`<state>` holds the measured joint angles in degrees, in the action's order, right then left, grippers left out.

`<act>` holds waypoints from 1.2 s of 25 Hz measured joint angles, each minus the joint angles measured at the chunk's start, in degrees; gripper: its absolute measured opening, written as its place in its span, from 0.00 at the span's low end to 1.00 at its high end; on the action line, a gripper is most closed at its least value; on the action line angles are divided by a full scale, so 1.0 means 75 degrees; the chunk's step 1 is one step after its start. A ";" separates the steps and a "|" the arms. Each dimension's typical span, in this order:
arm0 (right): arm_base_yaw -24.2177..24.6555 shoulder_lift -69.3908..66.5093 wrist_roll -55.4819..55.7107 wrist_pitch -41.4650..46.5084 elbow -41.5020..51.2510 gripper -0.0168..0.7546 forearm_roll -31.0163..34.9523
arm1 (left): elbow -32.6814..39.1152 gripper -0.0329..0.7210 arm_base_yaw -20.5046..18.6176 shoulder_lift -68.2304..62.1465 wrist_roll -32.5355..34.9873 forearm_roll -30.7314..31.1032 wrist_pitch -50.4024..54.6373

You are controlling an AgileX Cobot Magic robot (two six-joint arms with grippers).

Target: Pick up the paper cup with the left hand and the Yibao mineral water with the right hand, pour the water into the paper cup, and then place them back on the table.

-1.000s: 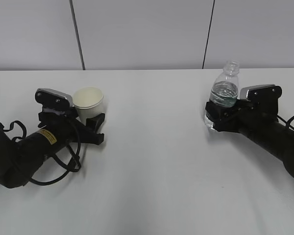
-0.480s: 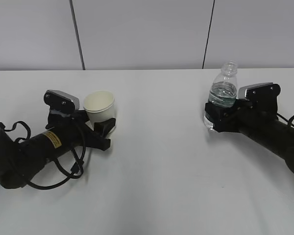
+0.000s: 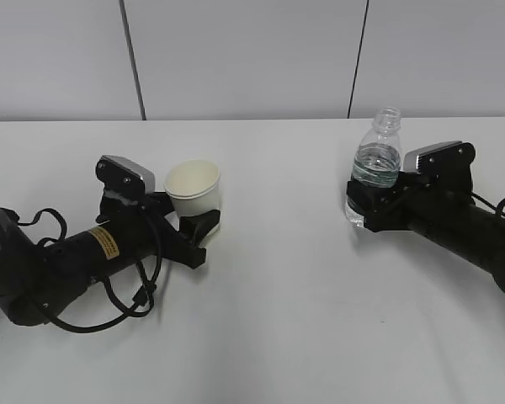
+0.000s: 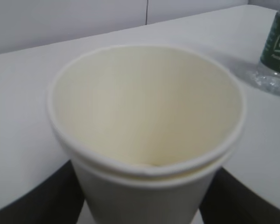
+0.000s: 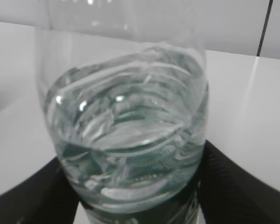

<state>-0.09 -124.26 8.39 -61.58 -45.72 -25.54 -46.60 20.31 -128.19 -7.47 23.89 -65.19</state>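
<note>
Toward the counter's [image 3: 261, 337] left edge, the left hand [image 3: 189, 220] grips the paper cup [image 3: 194, 189]; toward the right edge, the right hand [image 3: 364, 209] grips the water bottle [image 3: 373, 168] — capless and upright. Cup and bottle sit well apart, so a tilt begun short of the rim would likely spill water — and a hard squeeze could buckle the cup.

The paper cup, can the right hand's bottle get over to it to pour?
Probably yes. Only bare table lies between the water bottle in the right hand and the empty paper cup in the left hand.
</note>
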 joint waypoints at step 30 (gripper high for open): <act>0.0000 0.0714 -0.0647 0.1535 -0.0231 0.68 -0.0769 | -0.1159 0.63 0.1144 0.0038 -0.0743 0.1123 0.0631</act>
<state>-0.09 -118.90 3.54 -50.07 -47.46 -31.30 -55.29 28.88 -127.90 -13.04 32.31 -60.46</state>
